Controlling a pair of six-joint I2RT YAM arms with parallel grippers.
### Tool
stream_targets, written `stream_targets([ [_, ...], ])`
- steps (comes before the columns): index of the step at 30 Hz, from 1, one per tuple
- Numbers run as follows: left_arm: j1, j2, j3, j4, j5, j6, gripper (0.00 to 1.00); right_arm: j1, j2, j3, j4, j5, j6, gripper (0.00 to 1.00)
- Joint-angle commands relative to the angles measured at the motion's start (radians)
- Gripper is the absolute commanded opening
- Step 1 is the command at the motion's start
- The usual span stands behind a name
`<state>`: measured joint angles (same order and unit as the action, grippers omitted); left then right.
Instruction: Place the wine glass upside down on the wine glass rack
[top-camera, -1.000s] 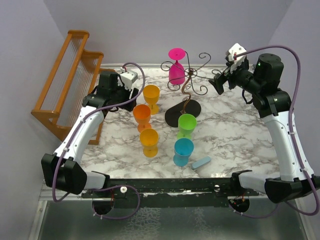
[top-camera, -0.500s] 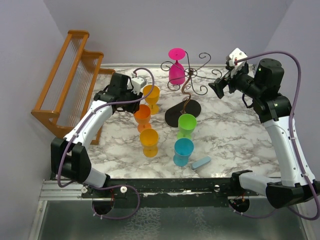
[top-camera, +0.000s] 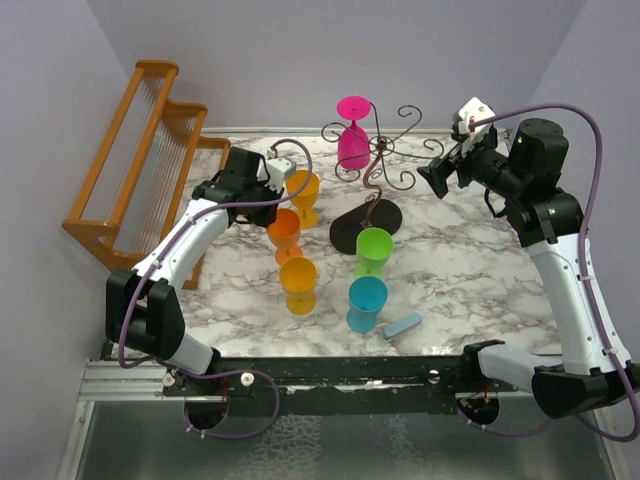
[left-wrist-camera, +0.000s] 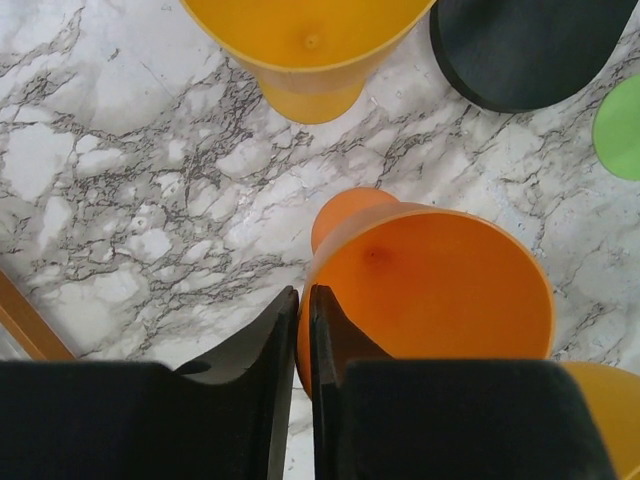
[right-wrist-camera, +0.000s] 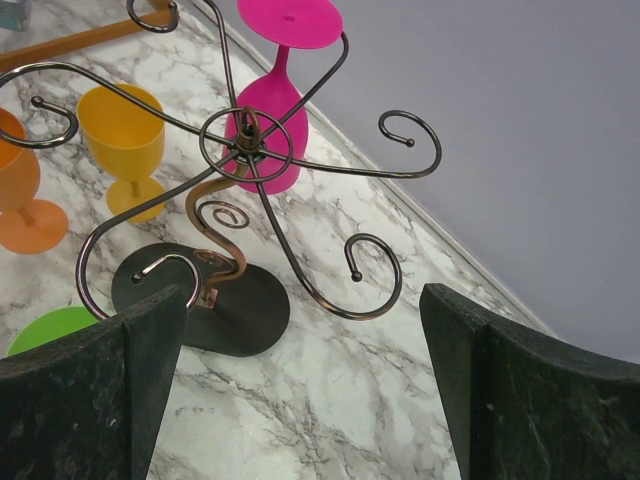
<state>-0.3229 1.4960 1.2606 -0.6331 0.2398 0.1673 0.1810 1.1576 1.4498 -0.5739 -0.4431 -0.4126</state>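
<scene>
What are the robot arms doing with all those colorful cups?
The left arm's fingers pinch the rim of the orange glass, which stands upright on the table. The right arm's fingers hang wide open beside the wire rack, holding nothing. A pink glass already hangs upside down on that rack.
</scene>
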Motion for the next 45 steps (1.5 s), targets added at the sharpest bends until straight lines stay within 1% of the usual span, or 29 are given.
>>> stream_targets([
  [1, -0.002, -0.056, -0.016, -0.002, 0.019, 0.020, 0.10, -0.006, -0.022, -0.011, 0.036, -0.004, 0.008, 1.00],
  [6, 0.026, -0.123, -0.021, -0.003, 0.031, 0.015, 0.00, -0.006, -0.015, -0.003, 0.033, 0.010, 0.000, 1.00],
  [16, 0.145, -0.288, -0.015, -0.001, 0.061, -0.020, 0.00, -0.008, 0.034, 0.068, -0.003, 0.013, -0.011, 1.00],
  [21, 0.208, -0.340, -0.003, 0.006, 0.092, -0.048, 0.00, -0.008, 0.047, 0.081, -0.009, -0.007, 0.001, 1.00],
  [25, 0.230, -0.360, 0.030, 0.010, 0.101, -0.073, 0.00, -0.008, 0.037, 0.086, -0.011, -0.025, 0.008, 1.00],
  [28, 0.232, -0.362, 0.084, -0.001, 0.096, -0.086, 0.00, -0.008, 0.030, 0.099, -0.014, -0.049, 0.013, 1.00],
  [33, 0.232, -0.368, 0.252, -0.005, 0.051, -0.111, 0.00, -0.008, 0.030, 0.131, -0.017, -0.113, 0.035, 1.00],
  [39, 0.232, -0.391, 0.413, 0.114, 0.026, -0.201, 0.00, -0.006, 0.054, 0.197, 0.005, -0.222, 0.102, 1.00],
  [42, 0.232, -0.382, 0.472, 0.171, 0.056, -0.257, 0.00, -0.007, 0.077, 0.244, 0.026, -0.291, 0.163, 1.00],
  [45, 0.232, -0.346, 0.534, 0.203, 0.118, -0.340, 0.00, -0.006, 0.103, 0.283, 0.071, -0.352, 0.246, 0.99],
])
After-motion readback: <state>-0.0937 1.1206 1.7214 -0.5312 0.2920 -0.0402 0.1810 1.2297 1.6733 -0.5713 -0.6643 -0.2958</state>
